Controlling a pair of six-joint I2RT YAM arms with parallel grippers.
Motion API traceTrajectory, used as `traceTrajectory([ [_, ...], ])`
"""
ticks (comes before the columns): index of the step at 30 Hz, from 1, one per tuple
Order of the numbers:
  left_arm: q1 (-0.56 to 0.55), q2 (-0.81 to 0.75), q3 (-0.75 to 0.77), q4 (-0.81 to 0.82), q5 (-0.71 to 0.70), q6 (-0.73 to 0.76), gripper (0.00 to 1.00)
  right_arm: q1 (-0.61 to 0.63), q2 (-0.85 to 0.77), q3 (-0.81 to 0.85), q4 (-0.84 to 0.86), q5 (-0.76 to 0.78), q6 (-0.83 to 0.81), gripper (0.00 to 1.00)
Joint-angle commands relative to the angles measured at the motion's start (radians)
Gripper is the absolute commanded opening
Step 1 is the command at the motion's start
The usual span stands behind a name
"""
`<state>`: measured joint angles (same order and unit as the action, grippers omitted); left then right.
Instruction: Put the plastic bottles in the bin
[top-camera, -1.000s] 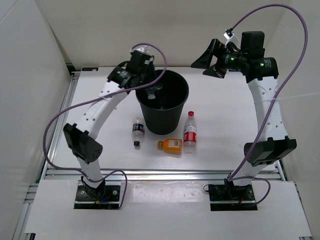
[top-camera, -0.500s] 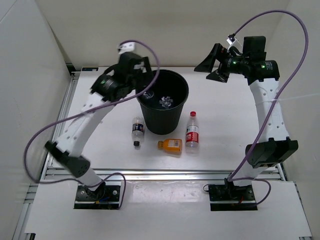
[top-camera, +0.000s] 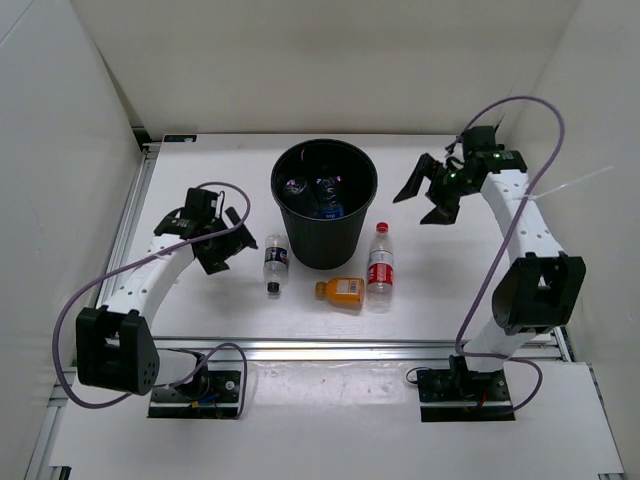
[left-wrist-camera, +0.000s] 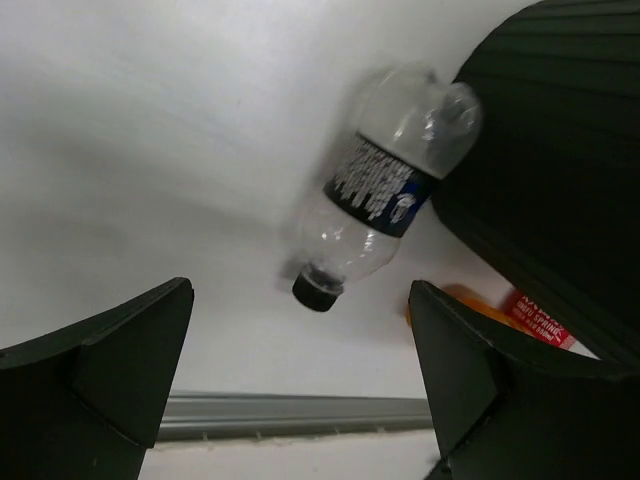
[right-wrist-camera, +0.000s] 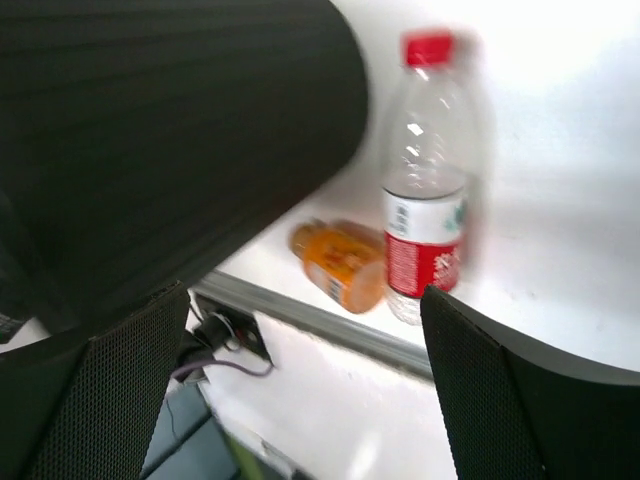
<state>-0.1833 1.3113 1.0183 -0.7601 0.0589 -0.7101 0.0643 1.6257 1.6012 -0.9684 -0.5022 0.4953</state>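
Observation:
The black bin (top-camera: 325, 245) stands at mid table, with bottles (top-camera: 322, 190) lying inside it. Left of it a clear bottle with a dark label (top-camera: 275, 262) lies on the table. In front of the bin lies a short orange bottle (top-camera: 342, 290), and a red-label bottle (top-camera: 379, 265) stands beside it. My left gripper (top-camera: 222, 238) is open and empty, low, just left of the dark-label bottle (left-wrist-camera: 385, 190). My right gripper (top-camera: 430, 192) hangs open and empty to the right of the bin (right-wrist-camera: 170, 130), facing the red-label bottle (right-wrist-camera: 425, 200) and the orange bottle (right-wrist-camera: 345, 265).
A metal rail (top-camera: 350, 345) runs along the table's front edge, and white walls close in the back and sides. The right arm's purple cable (top-camera: 545, 130) loops above the table at the right.
My left gripper opened over the bin, a bottle dropped in, and the arm swung down to the table left of the dark-label bottle. The right arm came down beside the bin.

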Motion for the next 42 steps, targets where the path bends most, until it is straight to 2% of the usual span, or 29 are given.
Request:
traceTrajectory([
  [1, 0.042, -0.049, -0.041, 0.067, 0.117, -0.063, 1.00, 0.040, 0.052, -0.056, -0.029, 0.073, -0.032, 1.00],
  [5, 0.051, -0.058, -0.078, 0.067, 0.145, -0.063, 1.00, 0.109, 0.129, -0.147, -0.001, 0.106, -0.070, 1.00],
  [13, 0.051, -0.058, -0.078, -0.013, 0.179, -0.040, 1.00, 0.143, 0.276, -0.277, 0.128, 0.105, -0.052, 0.98],
  [15, 0.051, -0.058, -0.067, -0.024, 0.179, -0.028, 1.00, 0.154, 0.316, -0.288, 0.149, 0.105, -0.041, 0.92],
  [16, 0.051, -0.058, -0.067, -0.037, 0.179, -0.028, 1.00, 0.164, 0.325, -0.288, 0.149, 0.105, -0.041, 0.74],
  [17, 0.051, -0.058, -0.058, -0.048, 0.179, -0.019, 1.00, 0.164, 0.326, -0.288, 0.149, 0.105, -0.041, 0.65],
  [20, 0.051, -0.049, -0.058, -0.048, 0.180, -0.031, 1.00, 0.164, 0.269, -0.297, 0.149, 0.117, -0.041, 0.49],
  [25, 0.061, -0.038, -0.058, -0.028, 0.199, -0.049, 1.00, 0.154, 0.113, -0.236, 0.013, 0.195, -0.050, 0.45],
  [28, 0.080, -0.029, -0.067, 0.001, 0.212, -0.058, 1.00, 0.131, -0.012, -0.112, -0.071, 0.220, -0.024, 0.45],
  [31, 0.081, -0.017, -0.067, 0.021, 0.231, -0.068, 1.00, 0.111, -0.081, 0.139, -0.117, 0.275, -0.012, 0.46],
  [32, 0.081, -0.006, -0.067, 0.021, 0.231, -0.068, 1.00, 0.111, -0.081, 0.217, -0.118, 0.292, -0.012, 0.48],
  [33, 0.081, -0.006, -0.067, 0.030, 0.240, -0.077, 1.00, 0.111, -0.064, 0.391, -0.136, 0.350, -0.012, 0.49],
  [34, 0.081, 0.005, -0.058, 0.030, 0.240, -0.077, 1.00, 0.111, -0.028, 0.476, -0.136, 0.367, -0.030, 0.49],
  [37, 0.081, 0.031, -0.031, 0.039, 0.251, -0.077, 1.00, 0.143, 0.077, 0.758, -0.119, 0.367, -0.041, 0.54],
  [42, 0.053, 0.097, 0.043, 0.048, 0.269, -0.077, 1.00, 0.286, 0.141, 0.775, 0.017, 0.347, -0.098, 0.58],
])
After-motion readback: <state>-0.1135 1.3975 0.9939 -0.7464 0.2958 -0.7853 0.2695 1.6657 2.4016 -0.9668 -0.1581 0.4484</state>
